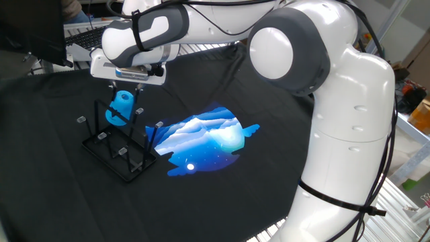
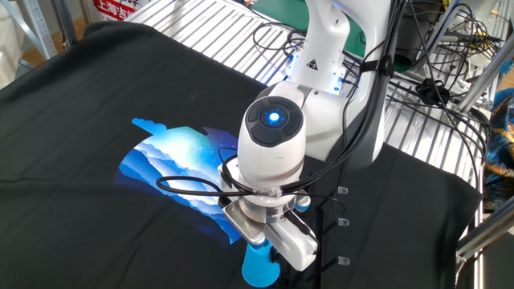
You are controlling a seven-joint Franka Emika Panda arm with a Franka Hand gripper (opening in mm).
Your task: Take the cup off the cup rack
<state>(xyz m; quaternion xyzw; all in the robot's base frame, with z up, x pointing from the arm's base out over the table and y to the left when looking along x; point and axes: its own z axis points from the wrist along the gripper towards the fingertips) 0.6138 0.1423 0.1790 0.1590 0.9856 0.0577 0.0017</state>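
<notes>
Hovering right over the cup rack (image 1: 114, 149), the gripper (image 1: 125, 89) sits at the top of the cup (image 1: 121, 107), which hangs tilted on a peg directly below it, clear of the table (image 1: 222, 81). Its fingers are still open at the cup's upper end, so I judge it is not yet grasping the cup, though the gap itself is small and partly hidden. From the other side the arm's wrist blocks most of it; only the cup's lower part (image 2: 259, 268) peeks out underneath. We're at the grasp-and-lift step. Next move, I'd say: close the fingers, then pull the cup along the peg's line, up and away, without dragging the light wire rack along.
</notes>
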